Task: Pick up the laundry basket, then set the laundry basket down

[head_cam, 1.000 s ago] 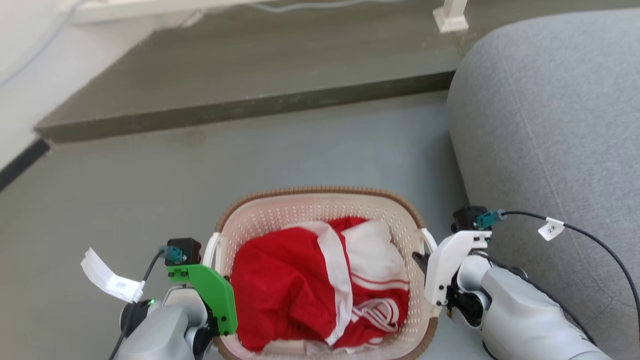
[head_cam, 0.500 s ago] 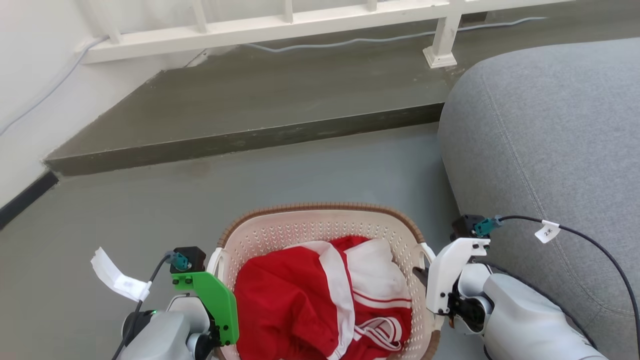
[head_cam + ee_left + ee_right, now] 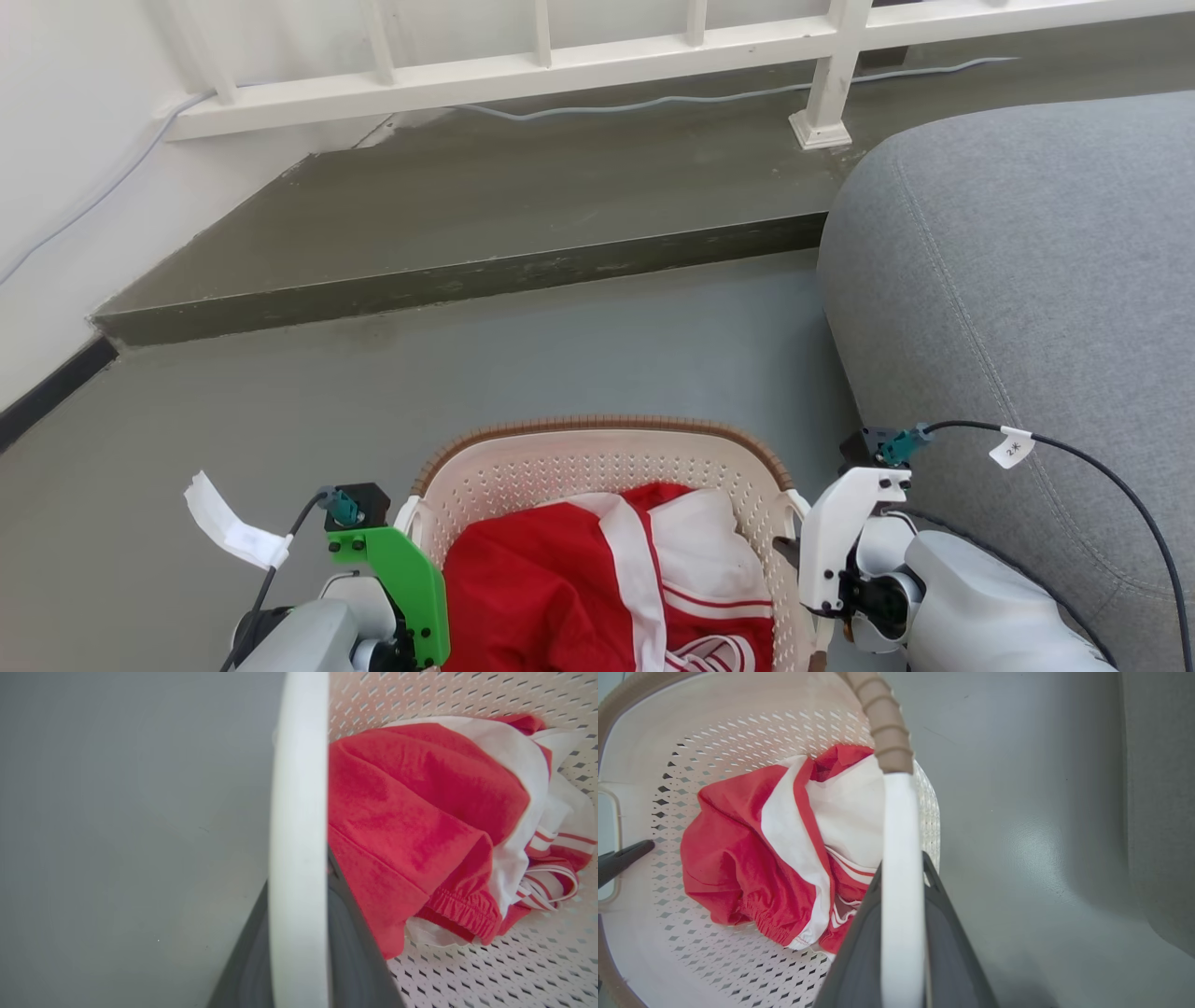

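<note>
Left wrist view: the left gripper [image 3: 299, 872] is clamped on the near white handle [image 3: 299, 788] of the laundry basket [image 3: 467, 690]. One dark finger sits on the floor side of the bar and the other on the inside, with no gap showing between them and the plastic. The inner finger is clear of a crumpled red-and-white garment [image 3: 411, 812] that is heaped in the basket. In the right wrist view the right gripper [image 3: 902, 868] is closed the same way on the opposite handle [image 3: 901, 821]. That handle runs up from between the two fingers to the brown woven-look rim [image 3: 878, 718]. Across the perforated bottom in that view, a dark fingertip of the left gripper pokes in at the far handle's opening. In the head view the basket is at the bottom middle, held between the green bracket [image 3: 401, 579] of the left wrist and the white bracket [image 3: 836, 541] of the right wrist. It is over the grey floor [image 3: 373, 401] and just beside a grey sofa [image 3: 1027, 280] on the robot's right. I cannot tell whether its base touches the floor. Beyond it are a raised dark step [image 3: 513, 205], a white railing [image 3: 560, 61] and a pale cable [image 3: 653, 98] lying along the step.
</note>
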Available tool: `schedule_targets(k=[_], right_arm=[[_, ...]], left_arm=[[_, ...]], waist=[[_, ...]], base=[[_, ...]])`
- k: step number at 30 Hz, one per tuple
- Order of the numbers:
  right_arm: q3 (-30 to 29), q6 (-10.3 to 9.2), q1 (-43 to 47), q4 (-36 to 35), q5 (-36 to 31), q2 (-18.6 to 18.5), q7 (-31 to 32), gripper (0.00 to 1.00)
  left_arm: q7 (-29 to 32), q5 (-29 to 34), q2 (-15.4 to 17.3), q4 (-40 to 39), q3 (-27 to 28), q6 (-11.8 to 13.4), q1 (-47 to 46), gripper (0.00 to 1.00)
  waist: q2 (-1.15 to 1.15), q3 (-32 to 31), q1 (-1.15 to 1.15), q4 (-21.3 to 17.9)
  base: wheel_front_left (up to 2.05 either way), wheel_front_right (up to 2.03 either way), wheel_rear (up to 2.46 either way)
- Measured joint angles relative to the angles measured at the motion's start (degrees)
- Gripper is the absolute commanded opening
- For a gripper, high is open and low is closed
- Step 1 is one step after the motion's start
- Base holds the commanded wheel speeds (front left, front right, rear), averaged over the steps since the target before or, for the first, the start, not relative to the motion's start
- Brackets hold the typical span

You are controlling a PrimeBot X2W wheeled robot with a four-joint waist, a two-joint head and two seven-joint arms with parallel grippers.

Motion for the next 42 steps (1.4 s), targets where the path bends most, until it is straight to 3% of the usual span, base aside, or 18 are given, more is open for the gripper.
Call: schedule_targets(k=[42], right_arm=[[3.92, -0.01, -0.15, -0.88, 3.2, -1.54, 1.77, 0.0]], left_arm=[[2.86, -5.21, 0.54, -2.04, -3.9, 2.52, 0.28, 0.0]], waist=[[0.0, 0.0, 0.0, 0.25]], base=[[0.0, 0.0, 0.0]])
